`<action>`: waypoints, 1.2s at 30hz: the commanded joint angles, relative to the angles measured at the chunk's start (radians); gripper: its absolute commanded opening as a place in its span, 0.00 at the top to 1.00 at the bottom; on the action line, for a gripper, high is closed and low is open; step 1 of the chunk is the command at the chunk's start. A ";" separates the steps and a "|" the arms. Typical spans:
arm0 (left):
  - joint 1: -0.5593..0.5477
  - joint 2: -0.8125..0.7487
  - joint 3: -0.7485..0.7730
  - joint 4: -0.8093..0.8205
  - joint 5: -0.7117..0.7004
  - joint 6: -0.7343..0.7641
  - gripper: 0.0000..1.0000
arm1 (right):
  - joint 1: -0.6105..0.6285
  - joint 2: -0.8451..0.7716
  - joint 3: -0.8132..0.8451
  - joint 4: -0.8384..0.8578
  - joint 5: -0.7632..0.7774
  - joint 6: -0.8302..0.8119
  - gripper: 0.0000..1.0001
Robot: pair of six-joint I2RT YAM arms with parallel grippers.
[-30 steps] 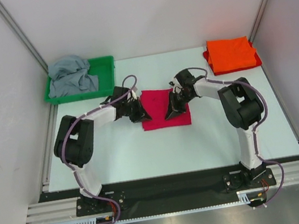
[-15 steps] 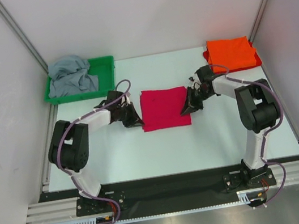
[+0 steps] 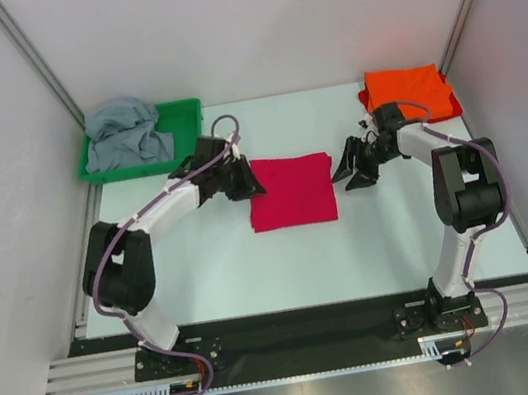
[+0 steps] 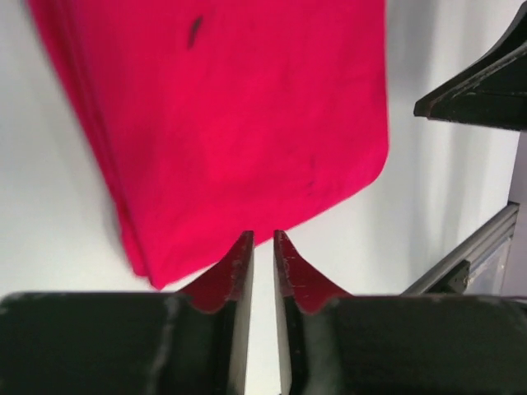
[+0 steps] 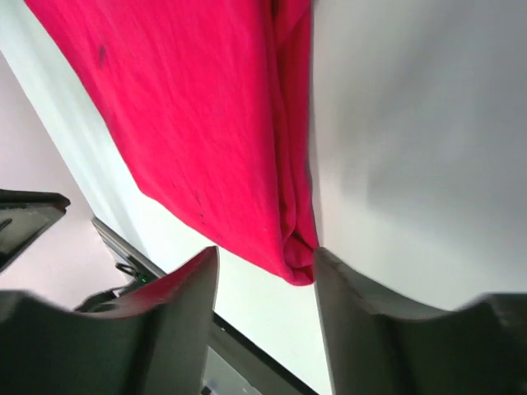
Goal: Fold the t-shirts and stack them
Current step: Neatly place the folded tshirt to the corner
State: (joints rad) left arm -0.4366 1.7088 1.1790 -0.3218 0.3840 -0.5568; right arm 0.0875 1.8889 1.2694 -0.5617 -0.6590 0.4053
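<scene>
**Inspector:** Position of the crimson-pink t-shirt (image 3: 290, 191)?

**Examiner:** Folded flat at the middle of the table (image 3: 254, 260). The orange t-shirt (image 3: 407, 95) lies folded at the far right corner. The grey t-shirt (image 3: 127, 134) is crumpled in the green tray (image 3: 187, 111).

**Inspector:** Grippers?

**Examiner:** Left gripper (image 3: 248, 186) is at the crimson shirt's left edge, its fingers almost together with a thin slit between, nothing held. Right gripper (image 3: 353, 171) is just off the right edge, spread wide, empty.

**Inspector:** Recommendation?

**Examiner:** The likely step is carrying it onto the orange one. Grip opposite edges low, catching every layer. Lift level and together, or the fold opens. Align edges before releasing.
</scene>
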 commanded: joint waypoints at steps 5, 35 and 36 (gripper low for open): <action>-0.168 0.103 0.209 -0.033 -0.200 -0.023 0.68 | -0.045 0.068 0.093 0.006 -0.073 -0.056 0.30; -0.261 -0.053 0.126 -0.091 -0.314 -0.269 0.38 | -0.048 0.001 0.013 0.005 0.011 0.050 0.27; -0.269 -0.096 0.087 -0.057 -0.301 -0.326 0.37 | -0.052 -0.038 0.008 -0.007 0.024 0.053 0.27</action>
State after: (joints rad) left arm -0.6777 1.7687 1.3724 -0.5117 0.0059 -0.6647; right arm 0.0532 1.9736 1.2869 -0.5247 -0.6907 0.4316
